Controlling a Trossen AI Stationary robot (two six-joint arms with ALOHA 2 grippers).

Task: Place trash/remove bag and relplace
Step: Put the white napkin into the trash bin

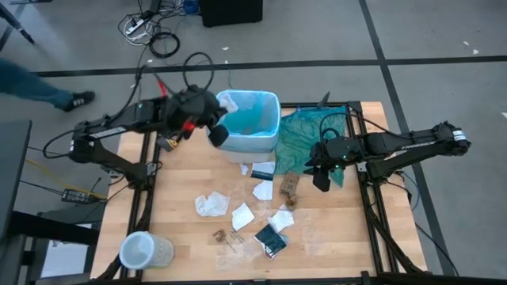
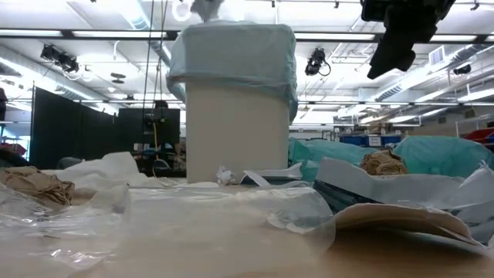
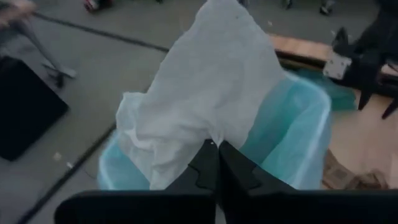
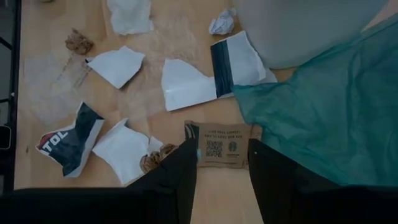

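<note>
- The left gripper (image 3: pixel 217 163) is over the open mouth of the white bin (image 1: pixel 255 144), with its fingers pinched together on a crumpled white tissue (image 3: pixel 205 93).
- The tissue hangs above the bin opening, clear of the liner.
- The bag (image 1: pixel 252 119), a light blue liner, sits inside the bin with its edge folded over the rim.
- The bin stands at the far edge of the tabletop (image 1: pixel 178 182).
- The right gripper (image 1: pixel 321 172) hovers above the tabletop beside the teal-green plastic bag (image 1: pixel 313 134); its fingers are parted and hold nothing.
- A brown cardboard sleeve (image 4: pixel 225 145) lies directly below the right gripper.
- More trash lies on the tabletop: white paper pieces (image 1: pixel 242 214), a dark wrapper (image 1: pixel 270 239) and brown bits (image 1: pixel 219 235).
- A small white plastic tub stands near the front left corner.
</note>
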